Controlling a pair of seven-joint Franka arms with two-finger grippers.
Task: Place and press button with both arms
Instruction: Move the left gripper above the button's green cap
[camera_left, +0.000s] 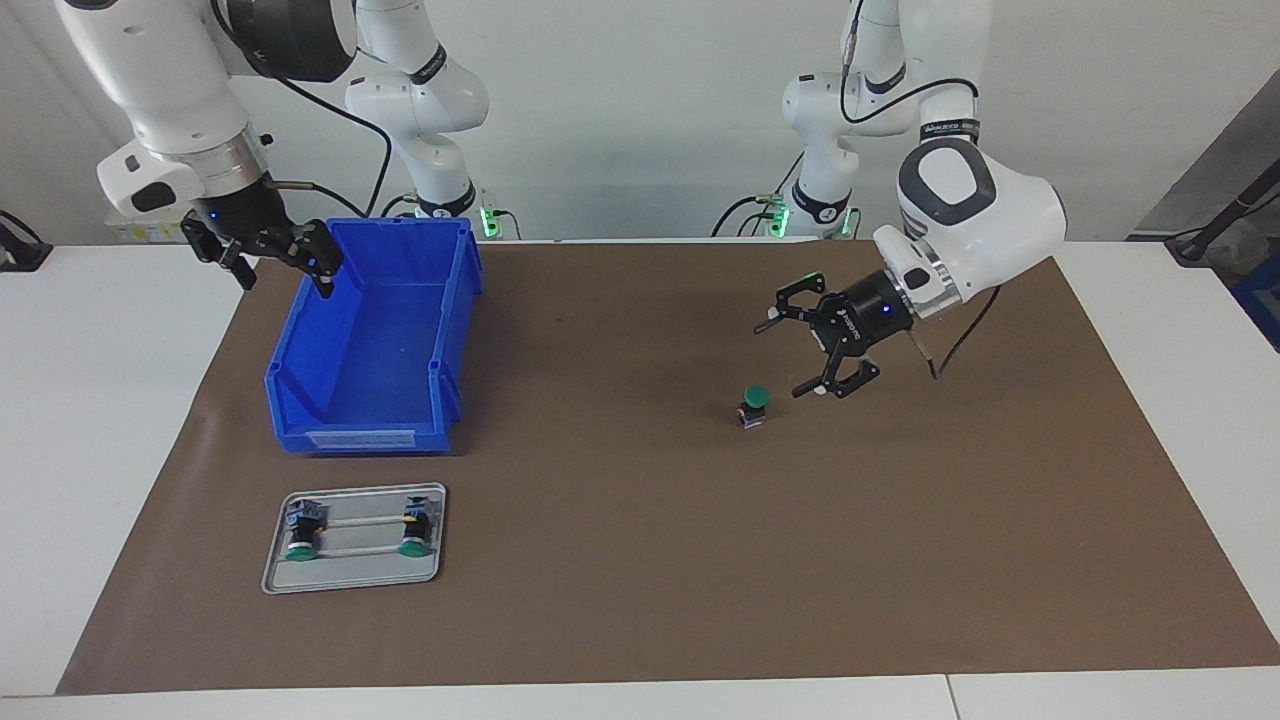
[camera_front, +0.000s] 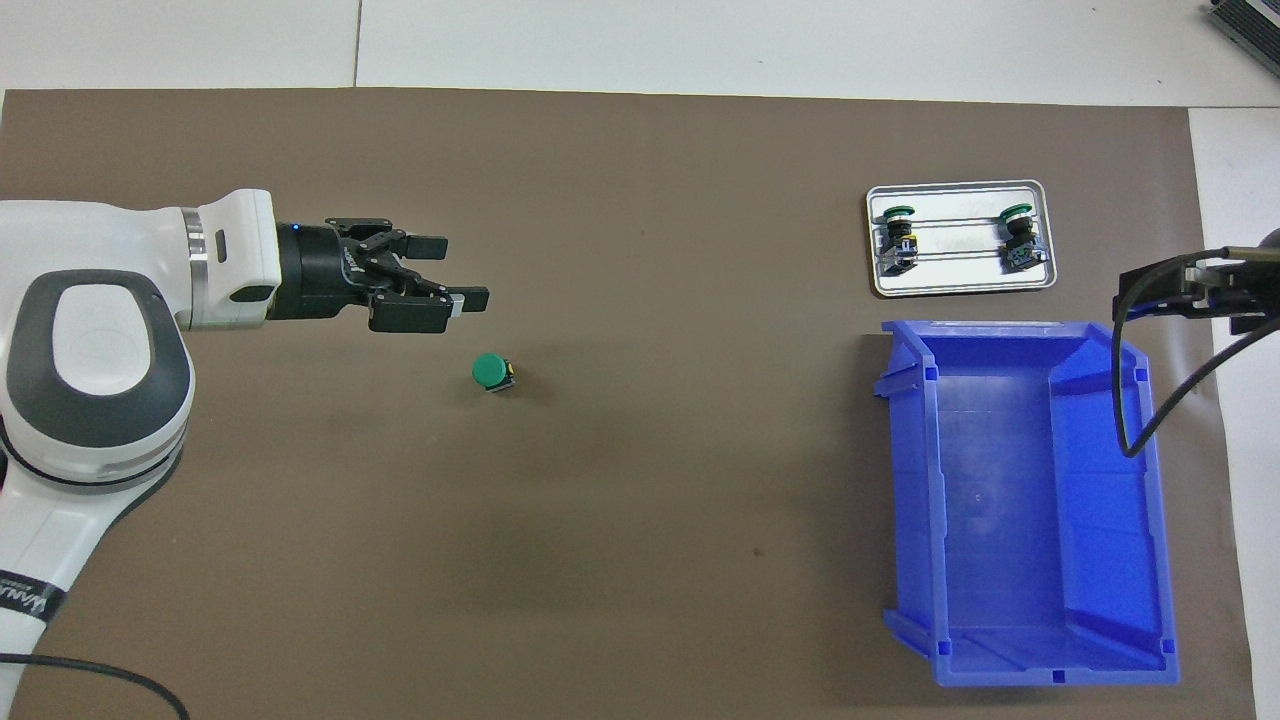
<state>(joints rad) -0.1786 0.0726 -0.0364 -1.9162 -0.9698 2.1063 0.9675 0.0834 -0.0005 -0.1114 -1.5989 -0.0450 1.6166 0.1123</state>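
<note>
The left arm's black two-finger gripper (camera_left: 795, 355) (camera_front: 455, 270) hangs in the air with its fingers spread apart and nothing between them, tilted sideways over the brown paper mat (camera_left: 640, 560) (camera_front: 640, 480) that covers the white table (camera_left: 90, 420). Just beside and below its fingertips stands the task's small push-button with a round green cap on a stubby black body (camera_left: 753, 406) (camera_front: 492, 372), upright on the mat, cap upward, free of the gripper.

Well apart from it, toward the right arm's end, the right arm's black two-finger gripper (camera_left: 283, 268) waits with its fingers likewise apart and empty, over the rim of the open blue plastic bin (camera_left: 380, 340) (camera_front: 1030, 500). Just beside the bin, farther from the robots, lies a flat grey metal tray (camera_left: 355, 575) (camera_front: 960, 288) holding two more green-capped buttons (camera_left: 303, 530) (camera_front: 1015, 235) on their sides.
</note>
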